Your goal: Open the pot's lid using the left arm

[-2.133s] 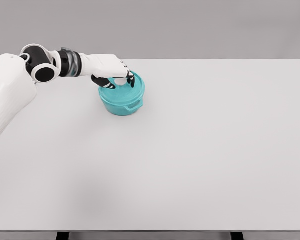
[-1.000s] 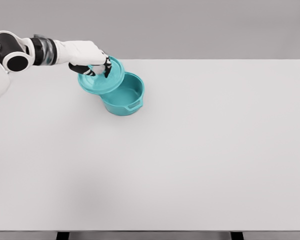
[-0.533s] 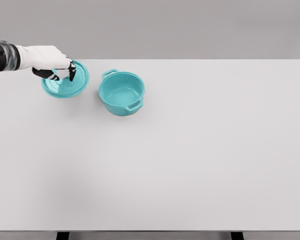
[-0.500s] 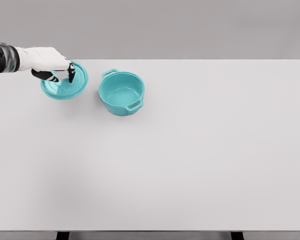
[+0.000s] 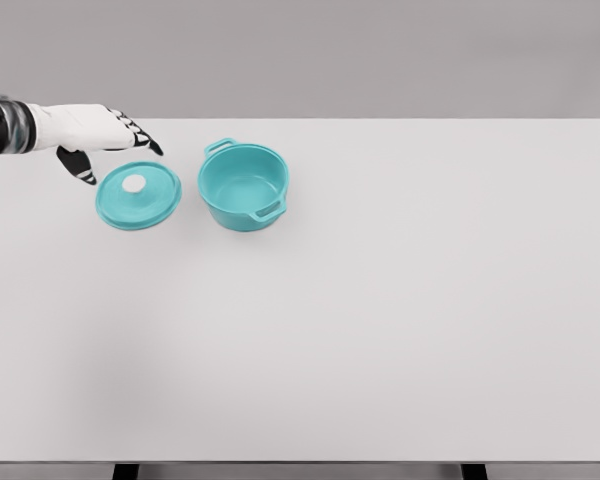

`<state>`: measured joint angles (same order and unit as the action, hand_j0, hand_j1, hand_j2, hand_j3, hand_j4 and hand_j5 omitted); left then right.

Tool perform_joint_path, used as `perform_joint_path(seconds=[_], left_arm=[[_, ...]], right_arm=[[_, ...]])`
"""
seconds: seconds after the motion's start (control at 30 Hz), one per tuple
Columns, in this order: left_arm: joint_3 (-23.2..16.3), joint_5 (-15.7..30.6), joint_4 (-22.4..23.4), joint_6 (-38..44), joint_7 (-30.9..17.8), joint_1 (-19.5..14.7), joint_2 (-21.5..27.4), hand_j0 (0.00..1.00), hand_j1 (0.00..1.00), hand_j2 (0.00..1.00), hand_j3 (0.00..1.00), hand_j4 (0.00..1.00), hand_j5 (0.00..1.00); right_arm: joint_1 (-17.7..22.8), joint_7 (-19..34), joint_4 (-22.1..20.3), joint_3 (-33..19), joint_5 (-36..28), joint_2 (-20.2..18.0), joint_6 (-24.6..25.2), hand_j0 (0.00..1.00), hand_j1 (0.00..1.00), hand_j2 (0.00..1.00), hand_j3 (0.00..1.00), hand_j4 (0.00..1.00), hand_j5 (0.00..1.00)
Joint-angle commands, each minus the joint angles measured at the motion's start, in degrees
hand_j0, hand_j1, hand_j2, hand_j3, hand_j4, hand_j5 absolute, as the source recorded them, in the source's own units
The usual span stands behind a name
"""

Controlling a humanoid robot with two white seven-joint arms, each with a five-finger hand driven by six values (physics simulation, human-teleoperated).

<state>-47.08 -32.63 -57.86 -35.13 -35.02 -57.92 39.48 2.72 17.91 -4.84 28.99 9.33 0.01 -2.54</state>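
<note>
A teal pot (image 5: 244,187) with two side handles stands uncovered on the white table (image 5: 380,300), toward the back left. Its teal lid (image 5: 138,195), with a white knob in the middle, lies flat on the table just left of the pot, apart from it. My left hand (image 5: 115,143) hovers above and behind the lid, at the far left of the head view. Its black-tipped fingers are spread and hold nothing. The right arm does not show.
The left hand lifted the lid off the pot, carried it to the left, set it on the table and let go. Its fingers have opened and risen off the knob.
</note>
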Motion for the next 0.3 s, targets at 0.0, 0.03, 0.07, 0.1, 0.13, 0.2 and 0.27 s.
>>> perform_joint_path(seconds=[0.0, 0.03, 0.07, 0.1, 0.13, 0.2, 0.27], left_arm=[[0.4, 7.9, 4.1, 0.1, 0.0, 0.0, 0.9, 1.00, 1.00, 1.00, 1.00, 1.00, 1.00], [0.6, 14.9, 9.5, 0.1, 0.0, 0.0, 1.9, 1.00, 1.00, 1.00, 1.00, 1.00, 1.00], [1.4, 18.0, 12.9, 0.1, 0.0, 0.0, 2.5, 1.00, 1.00, 1.00, 1.00, 1.00, 1.00], [2.6, 18.0, 15.8, 0.1, 0.0, 0.1, 2.4, 1.00, 1.00, 1.00, 1.00, 1.00, 1.00], [2.6, 17.9, 17.0, 0.1, 0.0, 0.1, 2.3, 1.00, 1.00, 1.00, 1.00, 1.00, 1.00], [2.7, 17.9, 18.2, 0.1, 0.0, 0.3, 2.2, 1.00, 1.00, 1.00, 1.00, 1.00, 1.00], [2.7, 17.9, 18.7, 0.1, 0.0, 0.4, 2.3, 1.00, 1.00, 1.00, 1.00, 1.00, 1.00]], right_arm=[[0.0, 0.0, 0.0, 0.0, 0.0, 0.0, 0.0, 1.00, 1.00, 1.00, 1.00, 1.00, 1.00], [0.0, 0.0, 0.0, 0.0, 0.0, 0.0, 0.0, 1.00, 1.00, 1.00, 1.00, 1.00, 1.00], [0.0, 0.0, 0.0, 0.0, 0.0, 0.0, 0.0, 1.00, 1.00, 1.00, 1.00, 1.00, 1.00], [0.0, 0.0, 0.0, 0.0, 0.0, 0.0, 0.0, 1.00, 1.00, 1.00, 1.00, 1.00, 1.00], [0.0, 0.0, 0.0, 0.0, 0.0, 0.0, 0.0, 1.00, 1.00, 1.00, 1.00, 1.00, 1.00], [0.0, 0.0, 0.0, 0.0, 0.0, 0.0, -0.1, 1.00, 1.00, 1.00, 1.00, 1.00, 1.00], [0.0, 0.0, 0.0, 0.0, 0.0, 0.0, 0.0, 1.00, 1.00, 1.00, 1.00, 1.00, 1.00]])
